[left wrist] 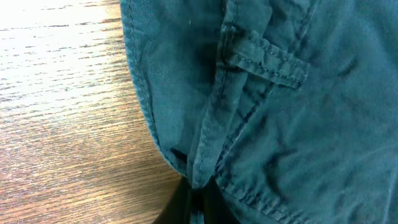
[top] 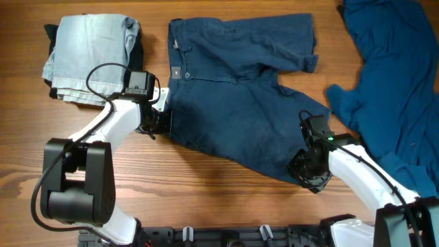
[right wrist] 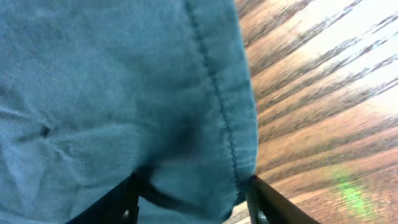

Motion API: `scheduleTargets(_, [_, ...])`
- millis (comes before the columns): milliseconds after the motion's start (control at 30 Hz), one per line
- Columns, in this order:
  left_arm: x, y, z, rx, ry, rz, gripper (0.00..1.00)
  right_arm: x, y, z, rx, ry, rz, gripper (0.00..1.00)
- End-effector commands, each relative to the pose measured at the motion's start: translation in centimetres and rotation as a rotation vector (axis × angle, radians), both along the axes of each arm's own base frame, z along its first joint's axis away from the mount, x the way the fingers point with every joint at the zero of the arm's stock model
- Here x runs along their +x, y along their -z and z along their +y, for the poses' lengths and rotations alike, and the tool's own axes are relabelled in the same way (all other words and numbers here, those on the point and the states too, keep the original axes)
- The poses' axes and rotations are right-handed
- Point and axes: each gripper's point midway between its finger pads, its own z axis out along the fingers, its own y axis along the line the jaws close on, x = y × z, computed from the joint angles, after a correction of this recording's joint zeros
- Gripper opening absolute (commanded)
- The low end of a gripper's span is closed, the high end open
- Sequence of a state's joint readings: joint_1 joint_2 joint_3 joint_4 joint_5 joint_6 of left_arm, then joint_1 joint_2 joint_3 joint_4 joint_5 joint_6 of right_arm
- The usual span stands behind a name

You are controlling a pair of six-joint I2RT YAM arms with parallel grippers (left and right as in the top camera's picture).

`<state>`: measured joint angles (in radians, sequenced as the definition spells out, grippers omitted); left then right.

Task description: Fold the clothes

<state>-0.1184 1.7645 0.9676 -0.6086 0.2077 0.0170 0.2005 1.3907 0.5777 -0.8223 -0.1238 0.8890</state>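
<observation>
The dark blue shorts lie spread flat near the middle of the desk, with the waistband toward the left and the two legs reaching out to the right, one toward the far edge and one toward the near edge. The left end effector sits at the near corner of the waistband. In the left wrist view its dark fingers come together in a narrow point under the cloth, closed on the seamed edge of the shorts, just below a belt loop. The right end effector is at the hem of the nearer leg. In the right wrist view its two fingers stand on either side of the stitched hem, bunched cloth fills the gap between them, and it is closing on the shorts there; the wood grain behind is blurred. A folded pair of pale blue jeans rests at the far left of the desk, lying on top of a darker garment whose edges show around it, well apart from the shorts' legs but near the waistband. A crumpled teal shirt covers the right side of the desk, its nearest fold just beside the right arm.
</observation>
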Motion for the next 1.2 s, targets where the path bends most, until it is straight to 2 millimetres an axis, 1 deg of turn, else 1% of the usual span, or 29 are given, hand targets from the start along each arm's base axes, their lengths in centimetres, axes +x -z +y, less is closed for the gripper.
scheduleTargets(0, [-0.6,0.7,-0.1,-0.002,-0.001,0.026,0.04,-0.8,0.9,0.8,0.043,-0.001,0.06,0.32])
scheduleTargets(33, [-0.6,0.7,-0.1,-0.002,-0.001,0.027,0.04,-0.7,1.0,0.9,0.047,-0.001,0.057,0.09])
scheduleTargets(67, [-0.6,0.7,-0.1,-0.002,-0.002,0.027,0.04,-0.6,0.9,0.9,0.048,0.0,0.052,0.04])
scheduleTargets(133, [-0.6,0.3,0.0,-0.01,-0.058,0.034,0.04,0.4,0.3,1.2,0.056,-0.012,0.017,0.04])
scheduleTargets(167, [-0.5,-0.6,0.1,-0.018,-0.102,0.03,0.04,1.2,-0.4,1.3,0.063,-0.025,-0.011,0.04])
scheduleTargets(233, [-0.4,-3.1,0.2,-0.027,-0.131,-0.016,0.04,3.4,-3.1,1.7,0.075,-0.088,-0.088,0.04])
scheduleTargets(267, [-0.5,-5.8,0.2,-0.042,-0.15,-0.074,0.04,4.7,-5.3,1.6,0.069,-0.119,-0.132,0.04])
scheduleTargets(333, [-1.0,-9.7,0.4,-0.071,-0.209,-0.157,0.04,6.1,-7.9,1.3,0.068,-0.139,-0.19,0.04])
scheduleTargets(367, [-1.5,-11.5,0.5,-0.083,-0.232,-0.196,0.04,6.7,-9.4,1.1,0.068,-0.151,-0.223,0.04])
scheduleTargets(400, [-2.0,-12.7,0.7,-0.087,-0.252,-0.221,0.04,7.0,-10.7,0.8,0.068,-0.159,-0.256,0.04])
scheduleTargets(433, [-2.8,-14.2,0.9,-0.092,-0.264,-0.254,0.04,7.0,-11.7,0.5,0.065,-0.155,-0.279,0.04])
scheduleTargets(500, [-4.2,-15.8,1.1,-0.103,-0.282,-0.279,0.04,6.6,-13.2,0.1,0.063,-0.16,-0.316,0.04])
scheduleTargets(567, [-5.8,-17.1,1.3,-0.111,-0.287,-0.299,0.04,5.2,-14.5,-0.4,0.06,-0.161,-0.345,0.04])
scheduleTargets(633, [-7.1,-17.6,1.4,-0.113,-0.296,-0.293,0.04,4.1,-15.5,-0.6,0.06,-0.17,-0.372,0.05])
scheduleTargets(667, [-8.2,-17.7,1.5,-0.115,-0.31,-0.276,0.04,3.1,-16.3,-0.7,0.061,-0.173,-0.395,0.04])
scheduleTargets(700, [-8.9,-17.8,1.6,-0.112,-0.312,-0.264,0.04,2.5,-16.8,-0.7,0.062,-0.173,-0.413,0.04])
scheduleTargets(733, [-9.5,-17.9,1.7,-0.11,-0.312,-0.26,0.04,2.5,-17.4,-0.8,0.06,-0.183,-0.45,0.04])
scheduleTargets(767, [-9.5,-18.0,1.7,-0.111,-0.311,-0.266,0.04,3.2,-17.8,-0.7,0.054,-0.203,-0.495,0.04])
scheduleTargets(800, [-9.1,-18.1,2.0,-0.098,-0.318,-0.287,0.04,4.3,-18.2,-0.6,0.052,-0.217,-0.541,0.04])
scheduleTargets(833, [-7.9,-18.1,2.4,-0.074,-0.33,-0.317,0.04,6.7,-18.4,-0.4,0.046,-0.229,-0.6,0.04])
scheduleTargets(867, [-7.3,-18.1,2.5,-0.066,-0.334,-0.33,0.04,8.4,-18.5,-0.4,0.033,-0.25,-0.638,0.04])
scheduleTargets(933, [-5.2,-17.5,2.9,-0.037,-0.348,-0.351,0.04,13.0,-17.5,0.0,0.017,-0.28,-0.693,0.04])
scheduleTargets(967, [-3.0,-16.5,3.3,-0.004,-0.363,-0.361,0.04,16.2,-16.1,0.4,0.01,-0.301,-0.719,0.04])
scheduleTargets(1000, [-1.9,-15.6,3.4,0.01,-0.367,-0.357,0.04,18.7,-14.7,0.6,0.007,-0.311,-0.738,0.04])
scheduleTargets(1033, [-0.1,-14.2,3.4,0.025,-0.372,-0.351,0.04,20.6,-13.6,0.9,0.003,-0.322,-0.759,0.04])
scheduleTargets(1067, [0.8,-13.4,3.5,0.033,-0.375,-0.35,0.04,21.8,-12.9,1.0,0.002,-0.323,-0.774,0.04])
scheduleTargets(1100, [2.4,-12.3,3.4,0.039,-0.377,-0.355,0.04,23.8,-11.9,1.2,0.0,-0.322,-0.811,0.05])
scheduleTargets(1133, [4.2,-11.1,3.4,0.045,-0.384,-0.374,0.04,25.4,-11.6,1.4,-0.003,-0.322,-0.855,0.04])
scheduleTargets(1167, [5.8,-10.3,3.8,0.064,-0.398,-0.404,0.04,27.1,-11.9,1.6,-0.014,-0.336,-0.922,0.04])
